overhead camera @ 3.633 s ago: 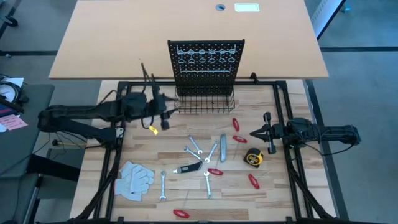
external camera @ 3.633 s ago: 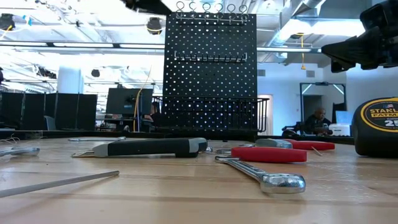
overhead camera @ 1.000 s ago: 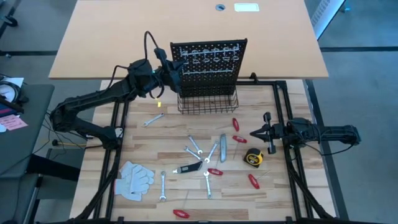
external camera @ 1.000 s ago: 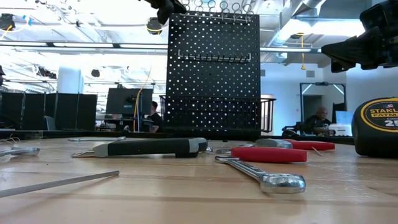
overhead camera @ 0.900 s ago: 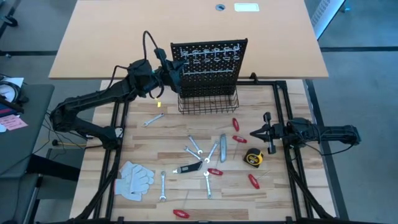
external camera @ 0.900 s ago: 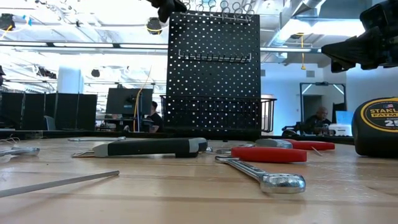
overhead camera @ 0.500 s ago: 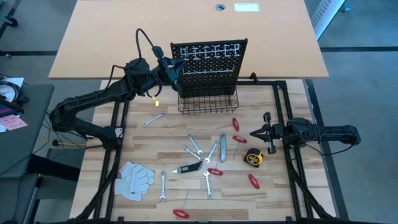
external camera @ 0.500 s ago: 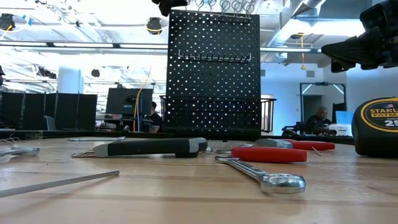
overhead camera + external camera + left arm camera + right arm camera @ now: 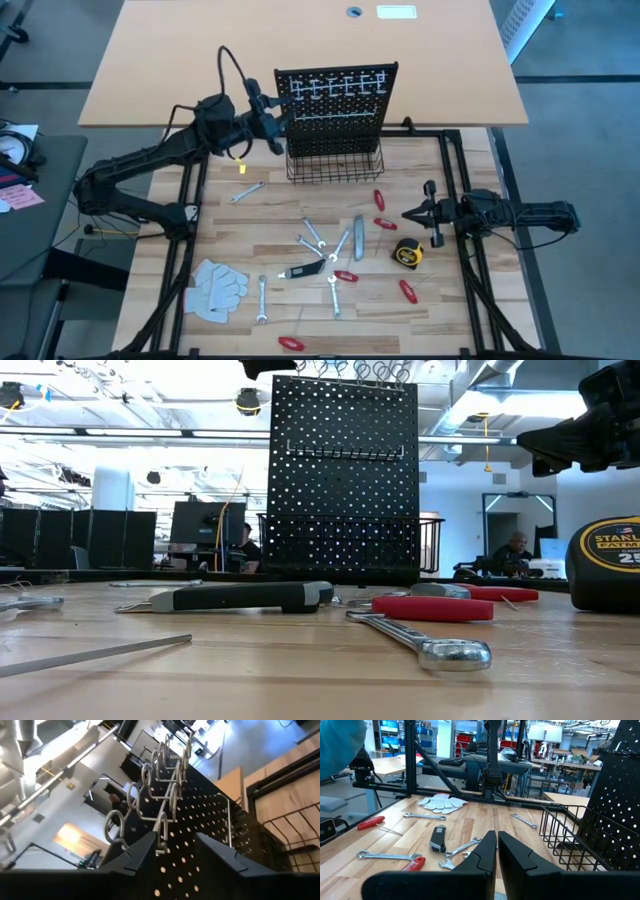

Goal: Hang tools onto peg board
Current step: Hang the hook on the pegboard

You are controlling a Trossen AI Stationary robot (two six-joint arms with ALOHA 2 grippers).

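The left gripper (image 9: 172, 851) has its fingers apart, the empty silver top hooks (image 9: 161, 827) between them; it hovers at the peg board (image 9: 335, 95) upper left corner. The step looks like reaching up to the top hooks. Next would be closing the fingers. The right gripper (image 9: 497, 851), fingers together, waits at the table's right side. Other tools (image 9: 325, 250) lie scattered on the wooden table (image 9: 440, 310); an open workshop lies beyond.
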